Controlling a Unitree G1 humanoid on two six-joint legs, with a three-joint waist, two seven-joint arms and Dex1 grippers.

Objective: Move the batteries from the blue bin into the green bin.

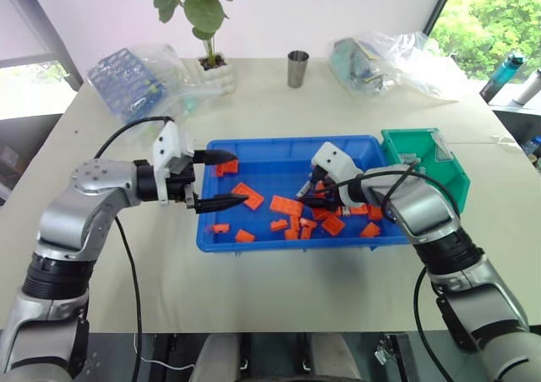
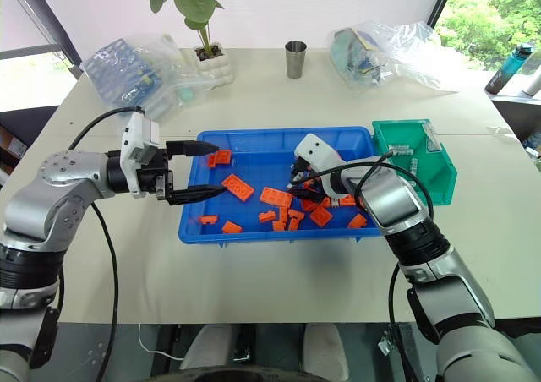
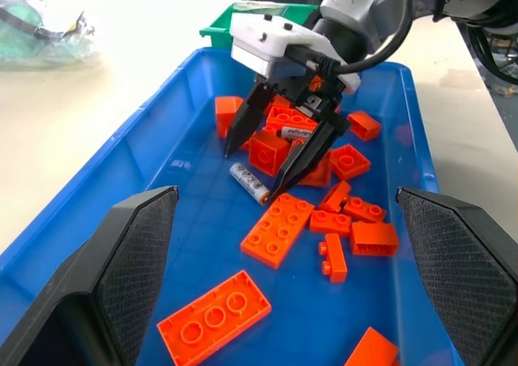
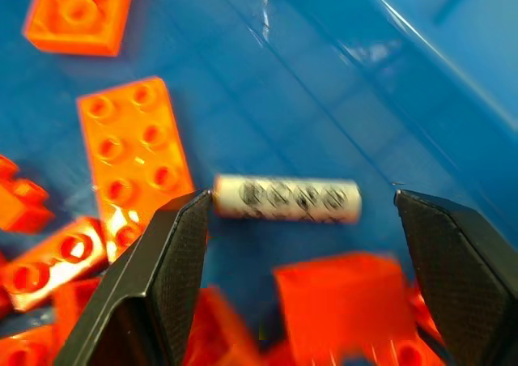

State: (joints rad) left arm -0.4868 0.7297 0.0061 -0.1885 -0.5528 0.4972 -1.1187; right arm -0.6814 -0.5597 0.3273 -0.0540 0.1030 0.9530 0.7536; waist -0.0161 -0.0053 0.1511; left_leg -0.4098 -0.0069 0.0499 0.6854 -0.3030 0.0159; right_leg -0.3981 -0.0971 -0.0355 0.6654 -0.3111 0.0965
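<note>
I am looking down on the pale bench (image 1: 279, 289), which carries everything. The blue bin (image 1: 254, 150) lies across its middle, and orange bricks (image 1: 286, 205) are scattered over its floor, thickest toward my right side. The green bin (image 1: 450, 177) stands just beside the blue bin's right end, and I can make out a few small silver pieces inside it, too small for me to name. Along the far edge of the bench I see a blue lattice rack in plastic wrap (image 1: 127, 82), a potted plant (image 1: 203, 14), a metal cup (image 1: 297, 68) and a crumpled clear bag (image 1: 397, 61).

My left gripper (image 1: 221, 179) hangs over the left part of the blue bin, pointing across it, its jaws spread wide with nothing in them. My right gripper (image 3: 255, 172) reaches down into the blue bin among the bricks, its jaws released and parted. One battery (image 4: 287, 198) lies flat on the blue floor between the right fingertips (image 3: 233, 145), next to an orange brick; neither tip presses on it as far as I can tell.
</note>
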